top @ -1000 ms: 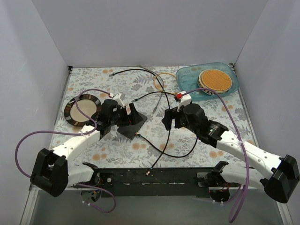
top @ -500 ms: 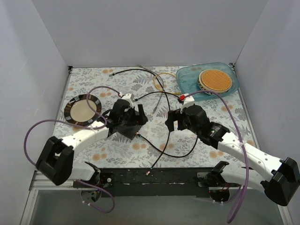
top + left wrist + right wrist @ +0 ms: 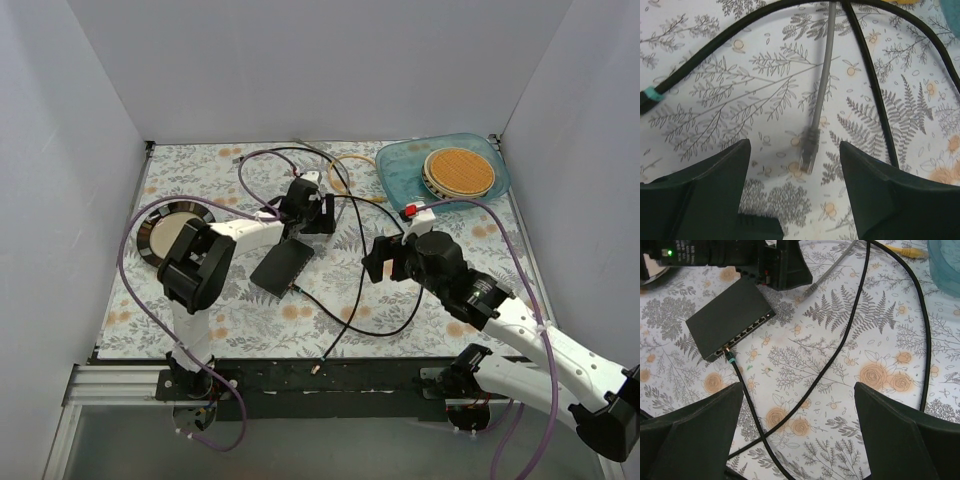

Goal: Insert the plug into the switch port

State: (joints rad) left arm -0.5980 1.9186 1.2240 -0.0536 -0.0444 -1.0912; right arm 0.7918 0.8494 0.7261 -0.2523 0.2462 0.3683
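Note:
The switch [image 3: 282, 265] is a flat black box lying on the floral cloth; its row of ports [image 3: 746, 332] faces the near right. A black cable's teal-banded plug [image 3: 729, 356] sits with its tip at the end port. A grey cable ends in a clear plug [image 3: 808, 153], which lies on the cloth and also shows in the right wrist view [image 3: 811, 288]. My left gripper [image 3: 795, 150] is open above the clear plug, which lies between its fingertips, untouched; it shows in the top view [image 3: 318, 212] too. My right gripper [image 3: 799, 390] is open and empty, right of the switch.
Black cables [image 3: 360, 270] loop across the middle of the cloth. Another teal-banded black plug [image 3: 649, 99] lies left of the left gripper. A blue tray [image 3: 398, 165] holding a round wicker disc [image 3: 459, 171] stands back right. A dark plate [image 3: 160, 232] is at the left.
My left gripper has left the switch and swung down and to the right, over the grey cable's plug. The switch now lies flat. My right gripper has drawn back a little to the right.

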